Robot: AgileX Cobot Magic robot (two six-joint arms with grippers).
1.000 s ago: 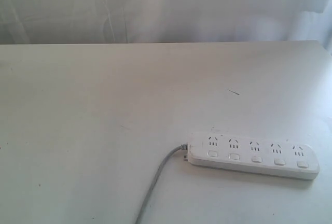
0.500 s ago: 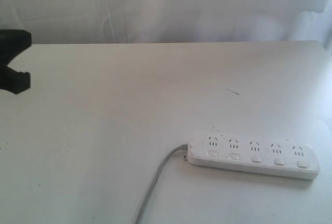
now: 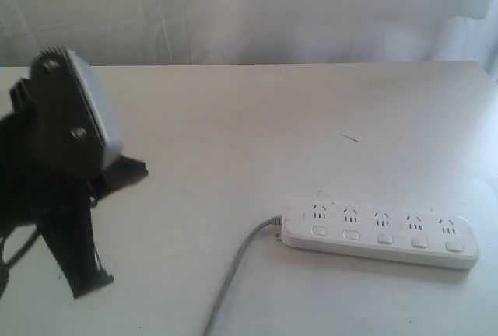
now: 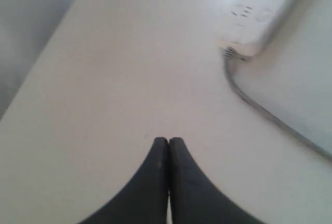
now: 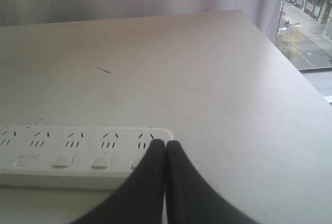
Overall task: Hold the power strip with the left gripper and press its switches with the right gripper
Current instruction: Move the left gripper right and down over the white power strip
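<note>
The white power strip (image 3: 379,233) lies flat at the table's front right, its grey cord (image 3: 233,274) trailing toward the front edge. Its switches (image 3: 384,238) form a row along the near side. My left gripper (image 3: 136,171) hangs over the table's left part, well away from the strip. In the left wrist view the left gripper (image 4: 168,141) is shut and empty, with the blurred power strip (image 4: 259,6) and cord (image 4: 259,110) ahead. In the right wrist view my right gripper (image 5: 165,143) is shut and empty, in front of the power strip's (image 5: 78,146) end; some switches (image 5: 62,161) show.
A pale curtain (image 3: 249,9) hangs behind the table's far edge (image 3: 249,64). A small dark mark (image 3: 350,138) sits on the tabletop beyond the strip. In the right wrist view the table's side edge (image 5: 290,63) borders a window.
The left arm has come in from the left edge of the exterior view and moved right over the table. The power strip and cord have not moved.
</note>
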